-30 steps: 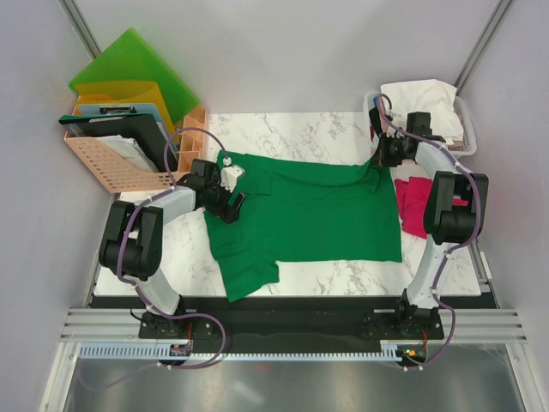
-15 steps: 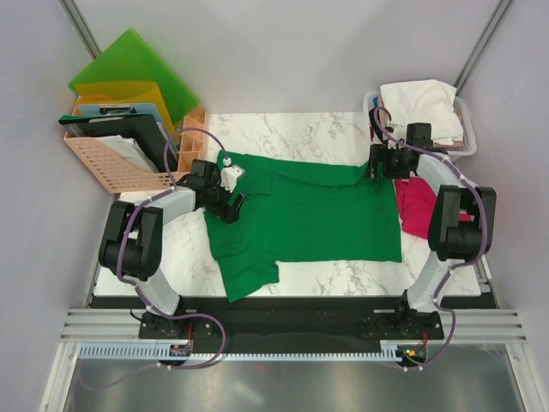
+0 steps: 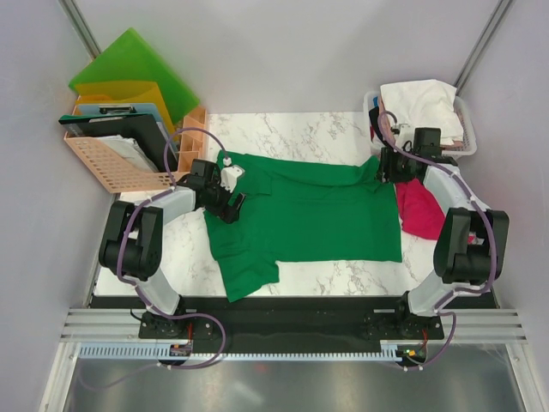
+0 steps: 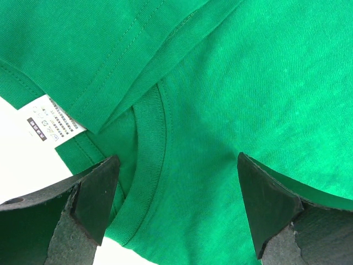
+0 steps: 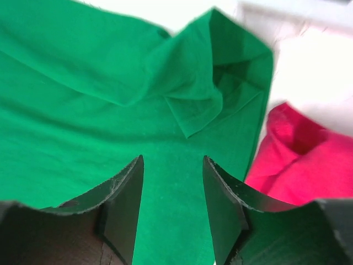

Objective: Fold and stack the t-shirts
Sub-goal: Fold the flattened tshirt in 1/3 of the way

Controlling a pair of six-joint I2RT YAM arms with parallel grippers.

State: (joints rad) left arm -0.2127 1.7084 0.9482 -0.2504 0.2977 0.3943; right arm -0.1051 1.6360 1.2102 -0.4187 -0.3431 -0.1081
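Note:
A deep green t-shirt [image 3: 309,215] lies spread flat on the marble table, collar to the left. My left gripper [image 3: 230,190] hovers over that collar [image 4: 149,160], jaws wide open [image 4: 176,160] and empty. A white care label [image 4: 52,118] shows beside the collar. My right gripper [image 3: 388,166] sits at the shirt's far right corner. Its jaws [image 5: 172,159] stand partly open over flat green cloth, holding nothing. A rumpled fold of the corner [image 5: 209,94] lies just beyond its fingertips. A magenta-red t-shirt [image 3: 420,210] [image 5: 303,165] lies bunched at the green shirt's right edge.
A clear basket [image 3: 470,129] at the back right holds white cloth [image 3: 425,99]. An orange rack [image 3: 111,159] with folders and a green sheet [image 3: 129,64] stands at the back left, beside a small wooden box [image 3: 190,129].
My right gripper has opened and let go of the green shirt's far right corner, shifting slightly right; its elbow has swung outward. The left arm has not moved.

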